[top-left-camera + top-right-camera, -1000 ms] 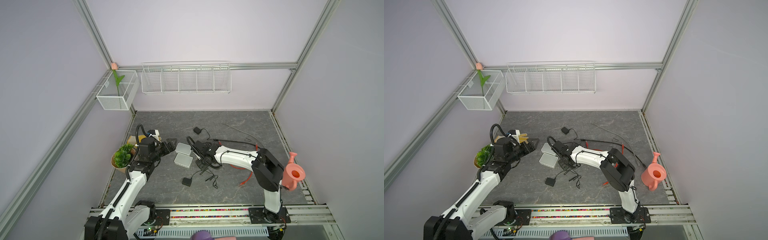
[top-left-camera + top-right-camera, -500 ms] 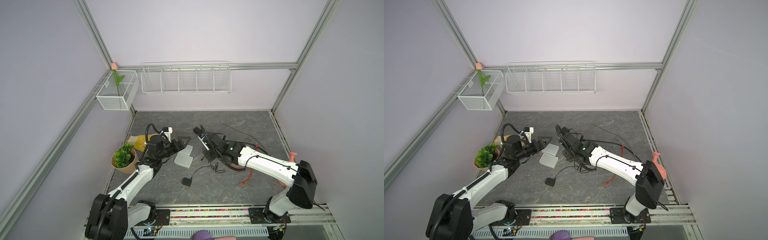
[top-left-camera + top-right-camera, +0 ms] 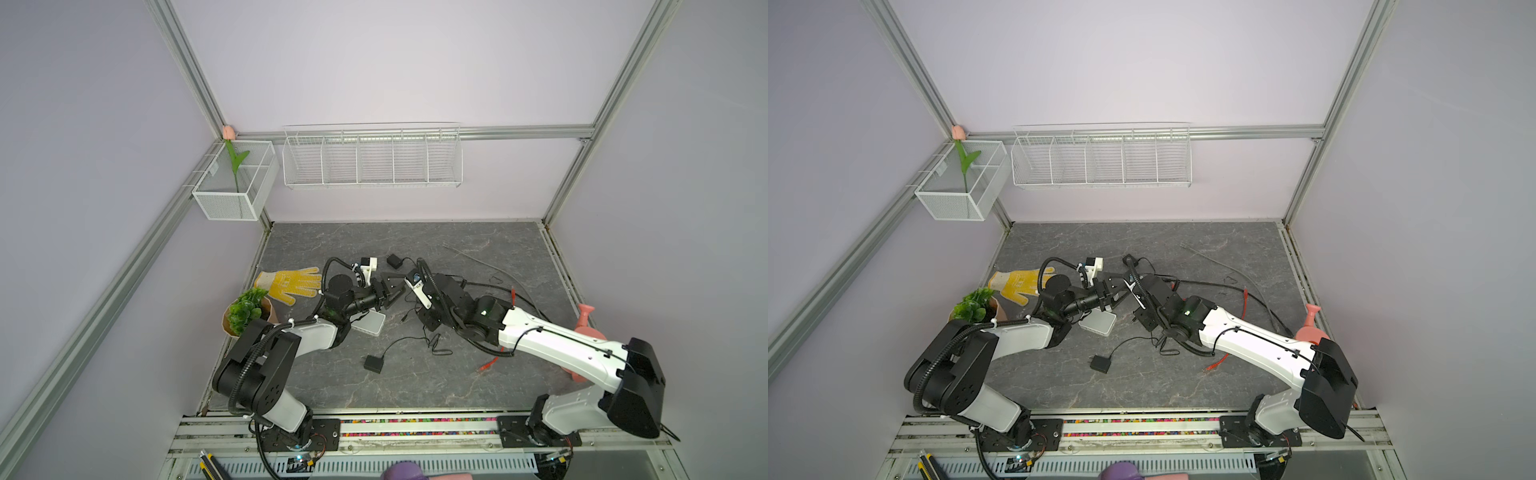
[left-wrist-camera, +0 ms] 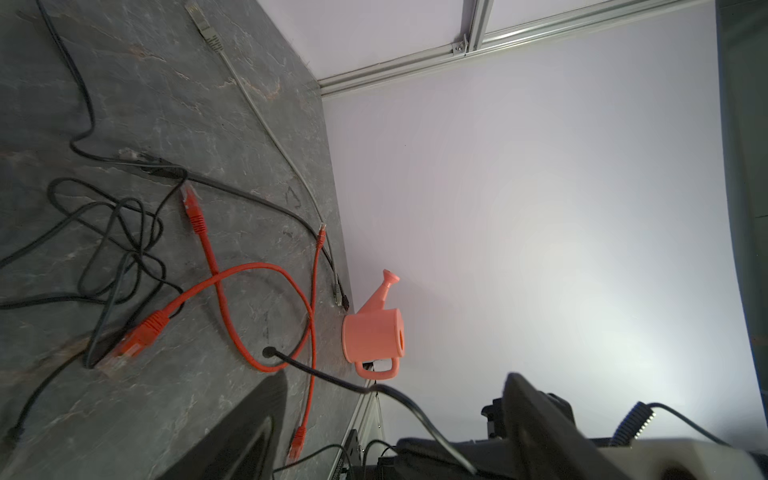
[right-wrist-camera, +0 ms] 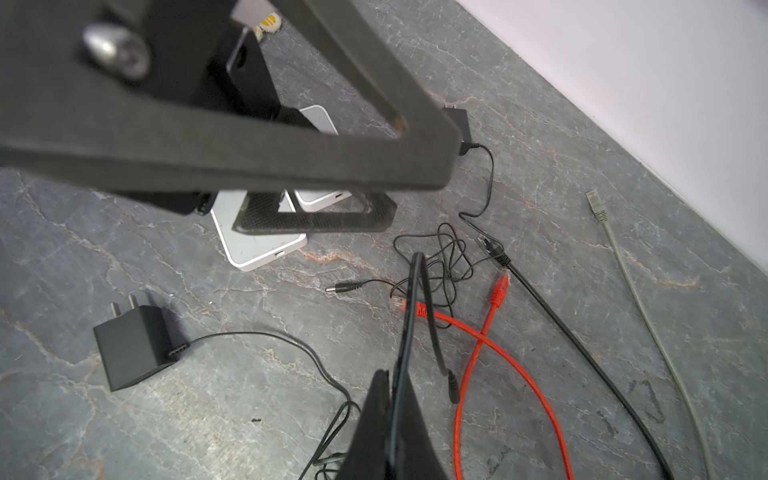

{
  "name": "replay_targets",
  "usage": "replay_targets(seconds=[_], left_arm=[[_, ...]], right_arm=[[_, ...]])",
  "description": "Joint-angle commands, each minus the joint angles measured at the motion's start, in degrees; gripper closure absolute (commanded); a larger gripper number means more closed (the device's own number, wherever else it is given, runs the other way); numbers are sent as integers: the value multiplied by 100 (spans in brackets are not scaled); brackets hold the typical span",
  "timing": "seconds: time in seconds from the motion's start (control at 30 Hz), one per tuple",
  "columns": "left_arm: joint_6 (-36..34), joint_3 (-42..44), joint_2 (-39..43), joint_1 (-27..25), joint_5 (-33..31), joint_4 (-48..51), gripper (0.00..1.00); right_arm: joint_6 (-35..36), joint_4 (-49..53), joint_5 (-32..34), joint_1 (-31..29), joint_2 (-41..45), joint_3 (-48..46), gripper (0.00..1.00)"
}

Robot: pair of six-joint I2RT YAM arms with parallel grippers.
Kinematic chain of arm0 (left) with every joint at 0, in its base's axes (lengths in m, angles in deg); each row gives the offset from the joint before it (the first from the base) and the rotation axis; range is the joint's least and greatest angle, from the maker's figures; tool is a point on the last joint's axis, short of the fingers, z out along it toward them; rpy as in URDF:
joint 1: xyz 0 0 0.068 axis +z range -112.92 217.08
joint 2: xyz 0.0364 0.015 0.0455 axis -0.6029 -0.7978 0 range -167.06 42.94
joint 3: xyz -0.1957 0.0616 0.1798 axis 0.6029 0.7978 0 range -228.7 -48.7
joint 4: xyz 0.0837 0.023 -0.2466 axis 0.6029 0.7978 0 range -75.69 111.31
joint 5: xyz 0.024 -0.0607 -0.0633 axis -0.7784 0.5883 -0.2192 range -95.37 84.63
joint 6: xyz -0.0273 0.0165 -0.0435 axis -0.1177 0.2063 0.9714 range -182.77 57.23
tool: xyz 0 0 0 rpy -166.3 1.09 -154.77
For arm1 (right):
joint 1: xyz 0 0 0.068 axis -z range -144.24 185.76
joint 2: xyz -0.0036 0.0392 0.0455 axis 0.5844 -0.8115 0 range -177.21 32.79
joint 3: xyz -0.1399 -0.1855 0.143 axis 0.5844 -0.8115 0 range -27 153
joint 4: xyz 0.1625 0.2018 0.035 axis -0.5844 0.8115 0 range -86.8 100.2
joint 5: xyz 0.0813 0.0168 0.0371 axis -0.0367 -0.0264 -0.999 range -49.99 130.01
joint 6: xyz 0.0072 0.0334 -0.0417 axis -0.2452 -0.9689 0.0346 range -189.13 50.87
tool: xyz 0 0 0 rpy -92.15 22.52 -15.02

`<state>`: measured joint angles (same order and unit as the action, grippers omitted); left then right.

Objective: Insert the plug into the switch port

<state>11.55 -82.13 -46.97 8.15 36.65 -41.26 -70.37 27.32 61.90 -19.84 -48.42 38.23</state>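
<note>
On the desk (image 3: 457, 395), a glove (image 3: 291, 283) lies by the left edge, a plant pot (image 3: 243, 316) just in front of it. Two switch boxes (image 5: 262, 249) sit close together left of the middle — an adapter (image 3: 374, 362) in front. Cords (image 4: 195, 216) spread rightward — toward a watering can (image 3: 1307, 330) at the right edge.

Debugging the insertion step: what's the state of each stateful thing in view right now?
Left gripper: open, empty.
Right gripper: shut on thin black cable.
Black barrel plug on that cable: dangling, not inserted.
Nearer flat white switch box: flat on grey table, visible port empty.
Square black power adapter: on its side, prongs bare.
Red network cable: loose on table.
Pink plastic watering can: upright.
</note>
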Motion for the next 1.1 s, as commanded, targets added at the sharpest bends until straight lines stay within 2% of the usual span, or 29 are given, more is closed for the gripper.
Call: replay_targets(seconds=[0.0, 0.2, 0.43, 0.73, 1.07], left_arm=[[363, 189, 56, -122, -72, -574, 18], [666, 346, 30, -246, -221, -848, 18], [1738, 331, -806, -343, -261, -2546, 24], [1816, -38, -840, -387, -272, -2539, 32], [1935, -385, -924, -377, -230, -2546, 75]], right_arm=[[183, -184, 324, -22, 89, -63, 94], [247, -386, 307, -14, 54, -104, 94], [221, -507, -224, -116, 26, -244, 94], [100, -583, -623, -343, -84, -504, 94], [-135, -503, -429, -351, 196, -920, 93]])
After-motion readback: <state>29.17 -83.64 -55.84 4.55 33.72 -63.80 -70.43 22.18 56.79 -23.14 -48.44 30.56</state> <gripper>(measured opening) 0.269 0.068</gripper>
